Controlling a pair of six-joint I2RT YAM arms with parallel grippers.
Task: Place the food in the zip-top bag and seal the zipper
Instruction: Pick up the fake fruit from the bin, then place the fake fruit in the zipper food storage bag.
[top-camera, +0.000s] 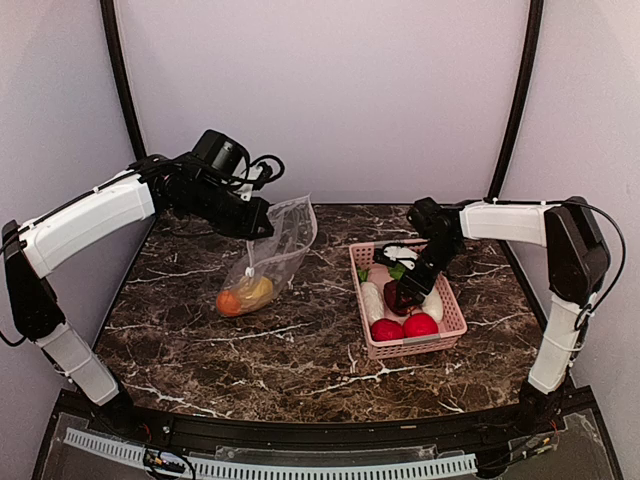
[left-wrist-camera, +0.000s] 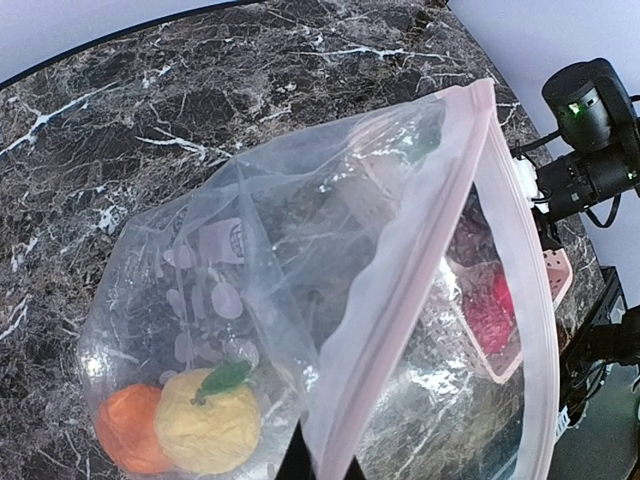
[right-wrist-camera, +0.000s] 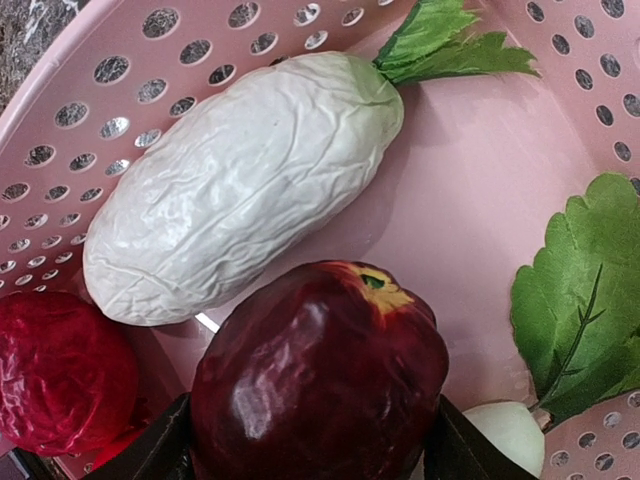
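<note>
Left of centre, the left gripper (top-camera: 260, 226) pinches the open zip-top bag (top-camera: 287, 238) by its edge, with only an orange ball (top-camera: 228, 303) and a yellow ball (top-camera: 257, 292) inside, while at right the right gripper (top-camera: 408, 292) clamps a maroon fruit (right-wrist-camera: 320, 385) in the pink basket (top-camera: 456, 322), other food and the zipper (left-wrist-camera: 400, 300) not yet dealt with.

Worktop (top-camera: 300, 350): was dark marble, veined white.
Left side: zip-top bag (top-camera: 275, 245) rested by its lower end (top lifted off).
Right side: pink basket (top-camera: 415, 346) sat flat, well apart.
</note>
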